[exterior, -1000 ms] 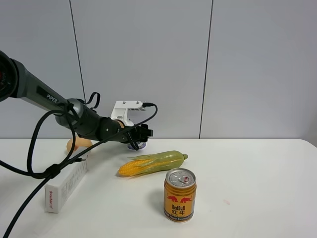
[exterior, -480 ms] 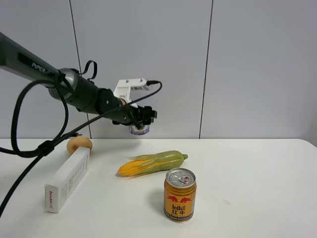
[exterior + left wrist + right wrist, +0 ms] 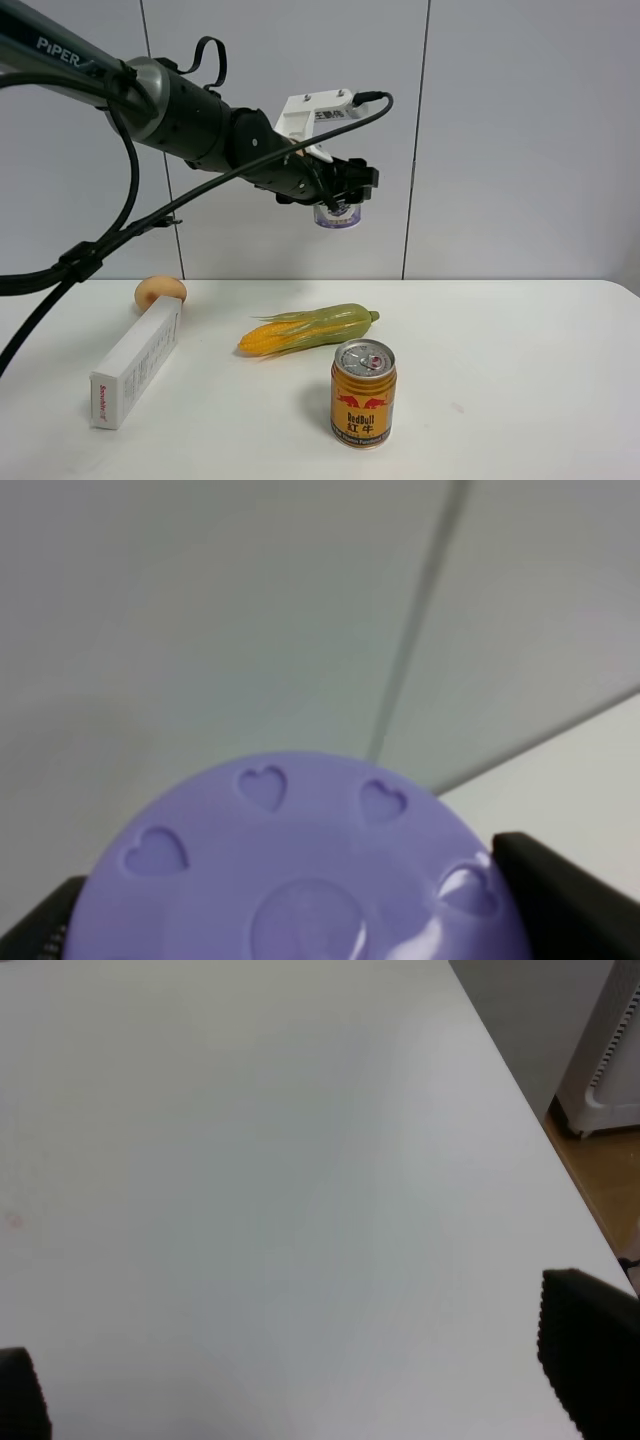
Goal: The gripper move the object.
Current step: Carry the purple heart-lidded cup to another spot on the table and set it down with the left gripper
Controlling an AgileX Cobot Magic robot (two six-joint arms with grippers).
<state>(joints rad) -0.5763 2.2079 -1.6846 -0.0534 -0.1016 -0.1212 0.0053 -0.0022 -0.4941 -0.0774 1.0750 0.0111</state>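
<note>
My left gripper [image 3: 340,197], a black claw with a white bracket on top, is shut on the small round tub [image 3: 337,216] and holds it high in the air, above the corn and the can. In the left wrist view the tub's lavender lid [image 3: 300,870] with heart marks fills the lower frame between the black fingers [image 3: 560,900]. The right gripper is out of the high view. In the right wrist view its two black fingertips [image 3: 590,1360] stand far apart over the bare white table, holding nothing.
On the white table [image 3: 520,360] lie an ear of corn [image 3: 305,328], a gold Red Bull can [image 3: 363,392], a white box [image 3: 135,365] and an egg-like brown object [image 3: 160,291]. The grey wall stands close behind. The table's edge [image 3: 530,1110] shows by the right gripper.
My left gripper has risen with the tub from table height to well above the table and has moved to the right. The things on the table have not moved.
</note>
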